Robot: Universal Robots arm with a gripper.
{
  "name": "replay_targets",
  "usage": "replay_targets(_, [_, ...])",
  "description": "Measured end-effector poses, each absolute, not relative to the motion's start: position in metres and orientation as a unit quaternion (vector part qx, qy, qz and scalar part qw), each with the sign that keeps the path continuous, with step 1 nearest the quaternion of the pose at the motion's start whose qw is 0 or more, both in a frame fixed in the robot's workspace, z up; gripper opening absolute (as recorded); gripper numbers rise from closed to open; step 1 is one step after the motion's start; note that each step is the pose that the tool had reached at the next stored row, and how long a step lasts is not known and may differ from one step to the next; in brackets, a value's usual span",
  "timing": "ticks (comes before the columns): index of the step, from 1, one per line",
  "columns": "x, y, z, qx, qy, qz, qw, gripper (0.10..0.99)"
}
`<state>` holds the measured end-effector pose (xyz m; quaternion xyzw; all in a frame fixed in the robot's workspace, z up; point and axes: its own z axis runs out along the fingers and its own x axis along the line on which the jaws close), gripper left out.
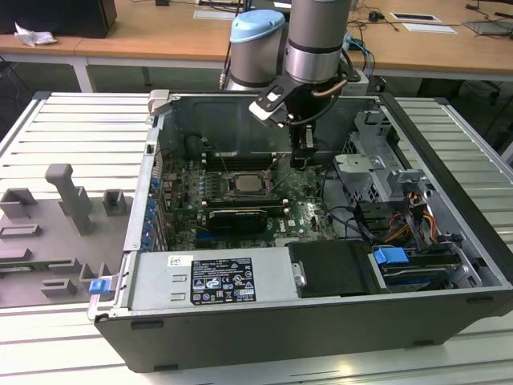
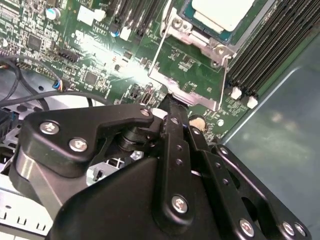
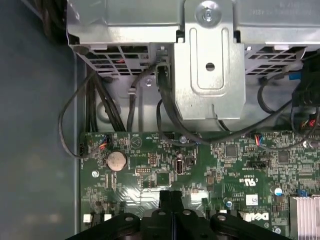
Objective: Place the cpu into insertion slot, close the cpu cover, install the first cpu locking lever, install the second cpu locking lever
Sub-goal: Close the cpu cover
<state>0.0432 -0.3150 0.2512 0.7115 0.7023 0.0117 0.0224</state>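
The cpu point(image 1: 243, 184) lies flat in the insertion slot point(image 1: 228, 187) on the green board, its pale metal top point(image 2: 222, 12) facing up. The cpu cover point(image 2: 205, 98), a thin silvery frame, stands tilted up from the board at the socket's edge, with board showing through its cut-out. My gripper point(image 1: 300, 160) hangs inside the open case, just to the exterior view's right of the socket. Its black fingers point(image 2: 175, 130) are pressed together with nothing between them. The gripper tip point(image 2: 172, 102) sits right at the cover's raised free edge. In the first wrist view the shut gripper point(image 3: 170, 196) points down at the board.
Memory slots point(image 2: 270, 45) run beside the socket. A metal drive cage point(image 3: 210, 65) with black cables point(image 3: 100, 100) stands close to the gripper. A black expansion card point(image 1: 236, 216) and the power supply point(image 1: 216, 277) lie nearer the front. Grey fixture blocks point(image 1: 72, 200) sit outside the case.
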Motion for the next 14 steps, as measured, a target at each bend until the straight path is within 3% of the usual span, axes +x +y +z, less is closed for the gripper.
replay_targets(14, [0.031,-0.315,0.251,0.711,0.702,0.012,0.022,0.106])
